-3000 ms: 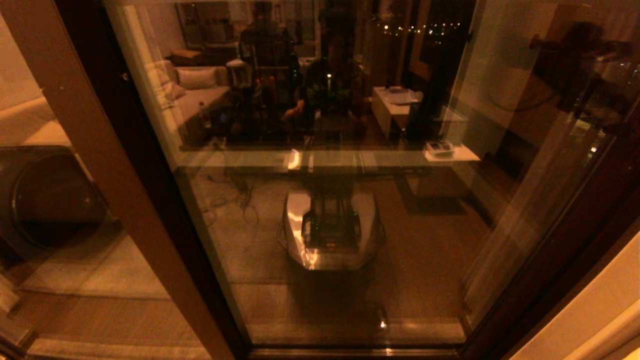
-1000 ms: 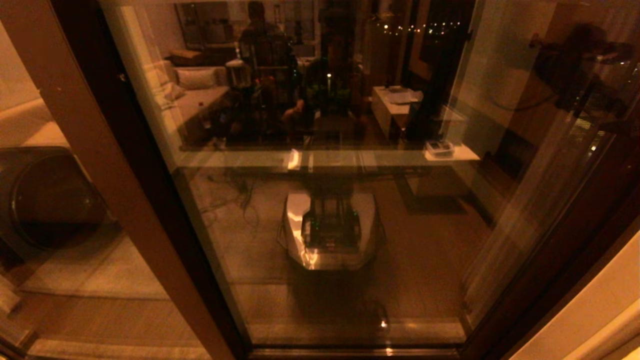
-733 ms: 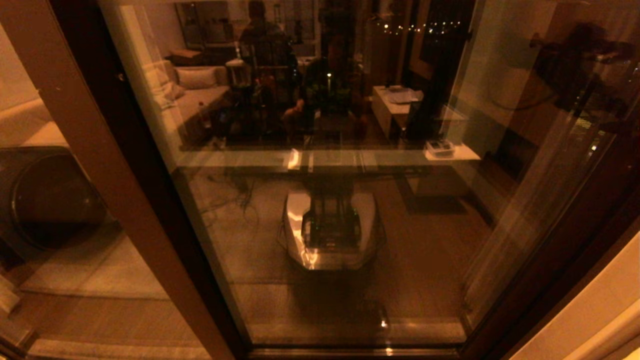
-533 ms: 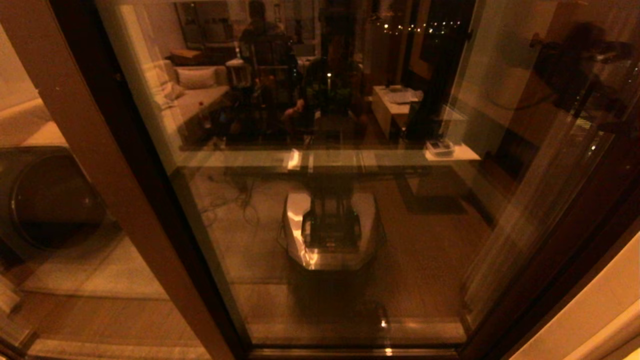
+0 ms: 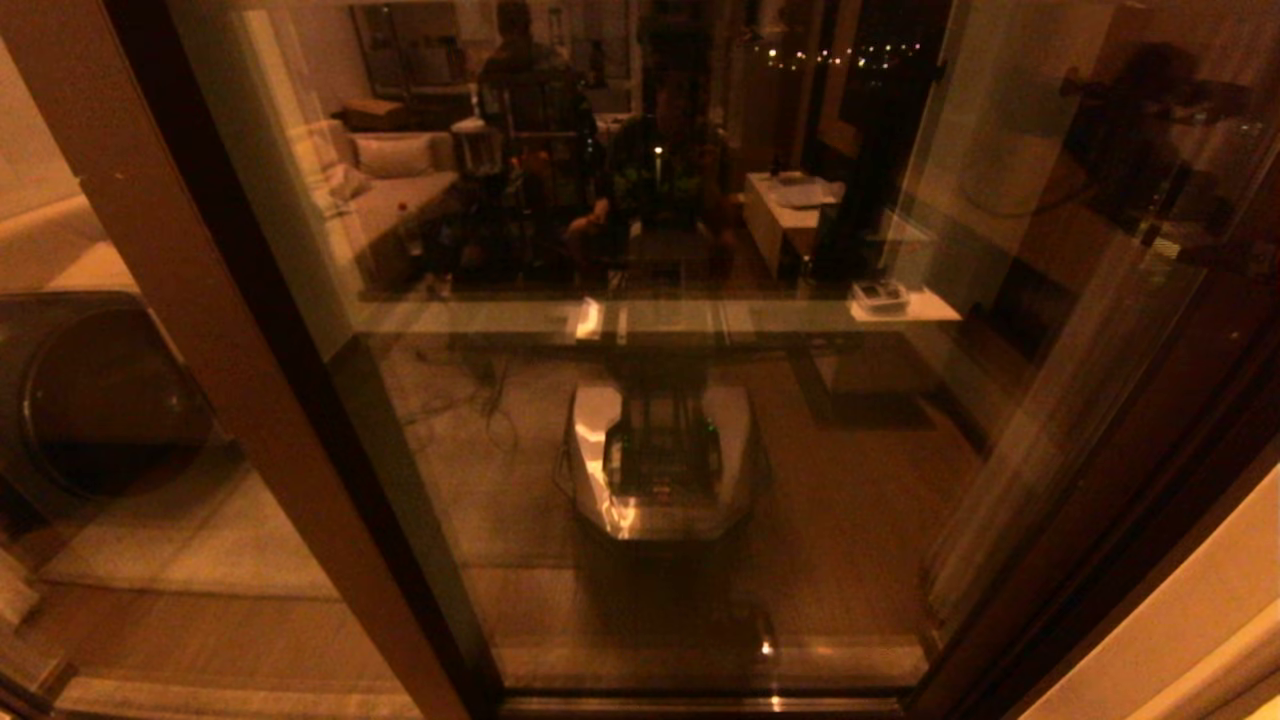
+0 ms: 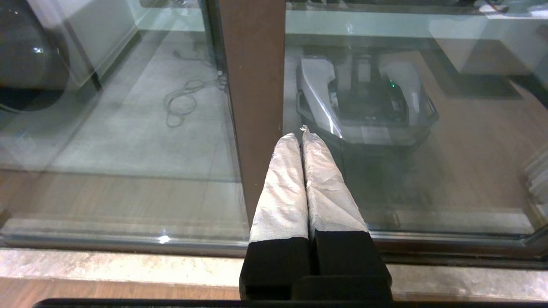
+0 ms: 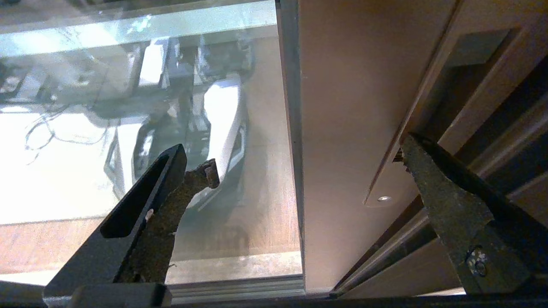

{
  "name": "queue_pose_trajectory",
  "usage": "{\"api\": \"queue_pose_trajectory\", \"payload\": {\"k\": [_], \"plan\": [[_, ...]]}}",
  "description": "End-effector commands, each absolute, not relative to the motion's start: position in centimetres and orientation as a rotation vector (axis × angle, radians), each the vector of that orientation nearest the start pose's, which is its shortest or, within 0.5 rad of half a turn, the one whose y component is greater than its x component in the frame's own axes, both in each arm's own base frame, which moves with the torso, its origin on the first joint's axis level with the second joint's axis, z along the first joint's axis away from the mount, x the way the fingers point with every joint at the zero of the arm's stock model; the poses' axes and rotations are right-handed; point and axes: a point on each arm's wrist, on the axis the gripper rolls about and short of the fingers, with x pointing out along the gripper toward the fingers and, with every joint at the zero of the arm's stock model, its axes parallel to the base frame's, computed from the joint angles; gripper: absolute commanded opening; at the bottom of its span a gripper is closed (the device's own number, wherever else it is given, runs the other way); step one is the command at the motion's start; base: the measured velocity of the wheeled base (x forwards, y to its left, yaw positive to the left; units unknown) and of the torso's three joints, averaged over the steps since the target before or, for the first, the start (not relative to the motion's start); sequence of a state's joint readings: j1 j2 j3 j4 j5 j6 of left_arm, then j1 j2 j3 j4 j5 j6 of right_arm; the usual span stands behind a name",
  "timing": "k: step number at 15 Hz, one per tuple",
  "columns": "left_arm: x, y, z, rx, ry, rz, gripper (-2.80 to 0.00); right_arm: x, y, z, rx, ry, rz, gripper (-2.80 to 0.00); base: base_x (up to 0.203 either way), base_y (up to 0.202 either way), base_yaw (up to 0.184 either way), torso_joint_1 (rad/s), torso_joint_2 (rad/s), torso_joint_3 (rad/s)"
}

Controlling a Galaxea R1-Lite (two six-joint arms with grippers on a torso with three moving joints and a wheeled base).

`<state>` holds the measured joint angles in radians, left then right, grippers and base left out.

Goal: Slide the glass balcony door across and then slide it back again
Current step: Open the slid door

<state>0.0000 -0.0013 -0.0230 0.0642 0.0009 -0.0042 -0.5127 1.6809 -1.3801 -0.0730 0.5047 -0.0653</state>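
While the glass balcony door [image 5: 700,420] fills the head view from nine to three o'clock, its handle upright is straddled, ungripped, by the released right gripper [image 7: 306,169], the left gripper [image 6: 303,133] is kept clenched and empty, and the sliding is judged unfinished.
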Motion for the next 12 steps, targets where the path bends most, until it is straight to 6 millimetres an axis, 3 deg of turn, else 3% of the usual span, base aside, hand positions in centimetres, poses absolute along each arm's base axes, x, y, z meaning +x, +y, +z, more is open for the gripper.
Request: {"api": "queue_pose_trajectory", "payload": {"k": [1,12], "plan": [[-2.5,0.0,7.5,-0.005,0.040,0.002,-2.80,28.3,-14.4,29.6,0.044,0.198,0.003,0.00,0.000,0.000,0.000,0.000,0.00,0.000],[-2.5,0.0,7.5,-0.005,0.040,0.002,-2.80,28.2,-12.6,29.4,0.042,0.206,0.053,0.00,0.000,0.000,0.000,0.000,0.00,0.000]]}}
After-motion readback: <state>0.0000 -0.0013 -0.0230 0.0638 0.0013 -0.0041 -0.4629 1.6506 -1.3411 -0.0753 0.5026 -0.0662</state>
